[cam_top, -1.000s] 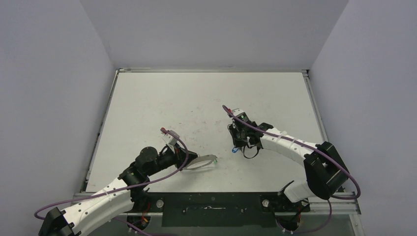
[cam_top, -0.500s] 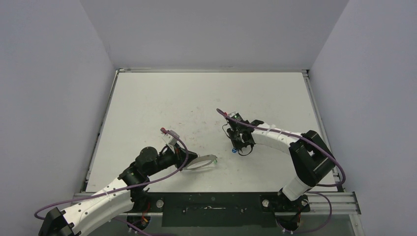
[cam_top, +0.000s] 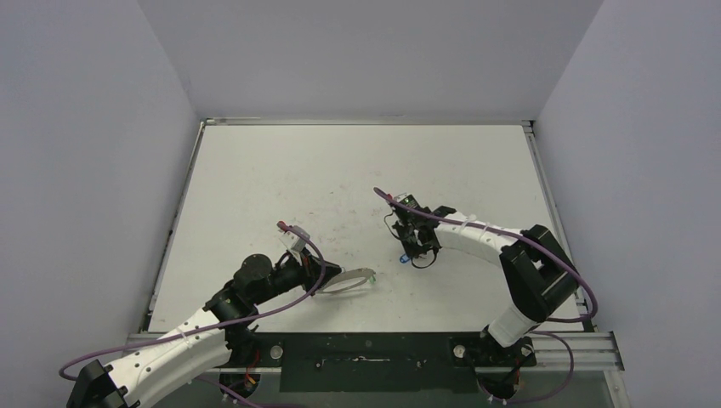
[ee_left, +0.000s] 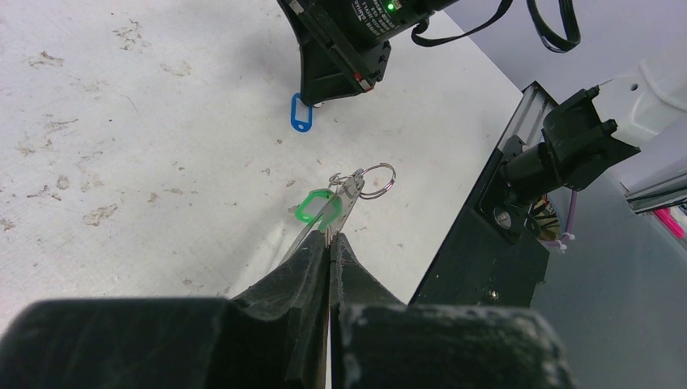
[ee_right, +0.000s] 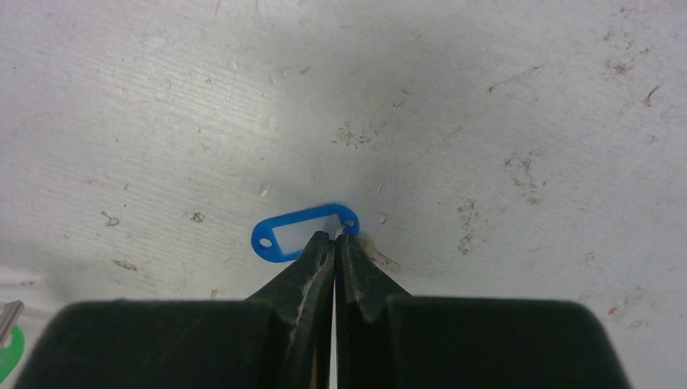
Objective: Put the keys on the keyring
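My left gripper (ee_left: 330, 237) is squeezed shut. A thin bit of the keyring (ee_left: 347, 194) pokes out from its tips, so I think it is holding the ring. The green key (ee_left: 310, 207) sits right by that band, with a small ring (ee_left: 377, 180) beside it. I can't tell if the green key is on the band or just next to it.

My right gripper (ee_right: 334, 236) is squeezed shut too. Its tips are down at the table (ee_right: 486, 97), touching the edge of the blue key (ee_right: 301, 231) close to its little hole. The tag looks flat on the table. I can't tell if the tips have really caught it.

Here is what I worry about. The tag is thin and flat, so the tips may have shut on nothing. If I lift, the blue key could be left lying there or drop. If I push down harder, it might skid away. The keyring is only a flat band, so a bump from the other arm could twist it in my left grip, and the green key could slide off.
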